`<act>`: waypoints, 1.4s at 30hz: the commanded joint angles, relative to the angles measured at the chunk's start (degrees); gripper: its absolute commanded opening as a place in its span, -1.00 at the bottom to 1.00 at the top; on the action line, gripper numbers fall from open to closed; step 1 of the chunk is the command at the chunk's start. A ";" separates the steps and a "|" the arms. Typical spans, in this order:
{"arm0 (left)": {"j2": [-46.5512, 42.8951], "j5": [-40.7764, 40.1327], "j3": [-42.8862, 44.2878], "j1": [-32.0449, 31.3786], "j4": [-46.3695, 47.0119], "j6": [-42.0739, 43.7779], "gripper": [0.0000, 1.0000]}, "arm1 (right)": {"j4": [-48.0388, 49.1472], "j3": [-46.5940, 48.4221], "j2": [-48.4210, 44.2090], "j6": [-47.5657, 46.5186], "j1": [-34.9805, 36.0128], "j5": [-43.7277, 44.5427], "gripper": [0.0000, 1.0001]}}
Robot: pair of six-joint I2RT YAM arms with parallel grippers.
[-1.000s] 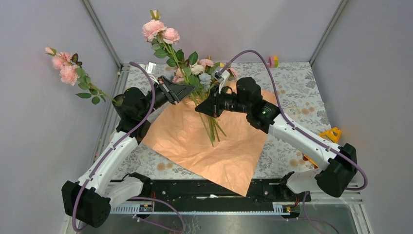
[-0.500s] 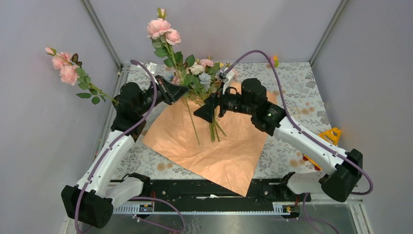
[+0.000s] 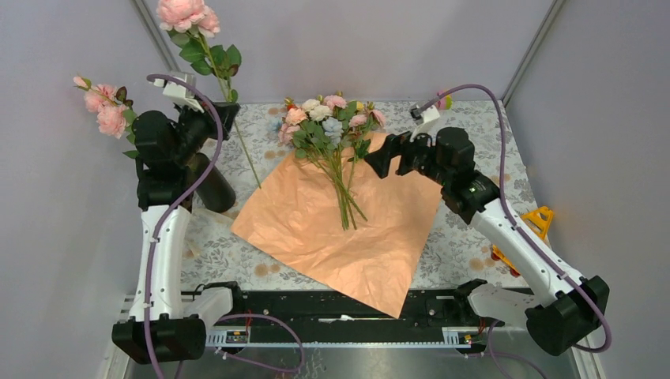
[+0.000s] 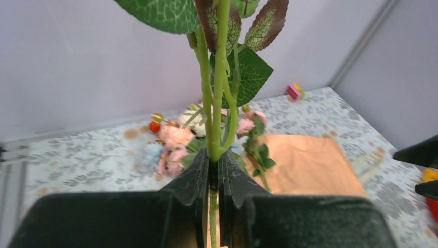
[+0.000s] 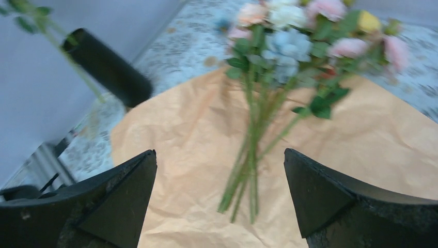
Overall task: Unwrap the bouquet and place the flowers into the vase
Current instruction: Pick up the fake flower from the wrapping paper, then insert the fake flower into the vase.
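"Grey-walled booth, flowered tablecloth (image 3: 490,134). Where were the flowers?"

"Most lay as a loose bunch of green-stemmed artificial roses (image 3: 332,130) on the crinkled peach-orange paper sheet (image 3: 316,229), which was spread flat. One pink-headed stem (image 3: 190,16) stood upright, clenched in the left gripper (image 3: 223,117), near the slim matte black cylinder vase (image 3: 212,185)."

"And the right gripper (image 3: 378,158)?"

"Released, jaws wide, hovering beside the bunch, holding nothing."

No text, label, brand, number or sign can be read in any of the views.
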 commanded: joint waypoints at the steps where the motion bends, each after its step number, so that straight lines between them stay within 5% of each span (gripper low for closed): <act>1: 1.85 -3.35 4.90 3.85 3.87 4.19 -1.00 | -1.00 -1.65 -2.45 1.89 -7.07 -1.40 0.97; 14: -0.41 -12.82 9.61 17.44 9.72 5.66 -1.00 | -1.26 -4.19 -2.98 6.65 -23.07 -6.35 0.97; 22: -1.29 -15.17 9.19 21.30 8.26 9.45 -1.00 | 0.95 -5.20 -2.15 8.88 -24.71 -8.70 0.97; 42: -1.61 -13.65 -9.29 23.00 25.64 4.48 -1.00 | 6.63 -7.74 -2.45 13.77 -25.27 -14.10 0.97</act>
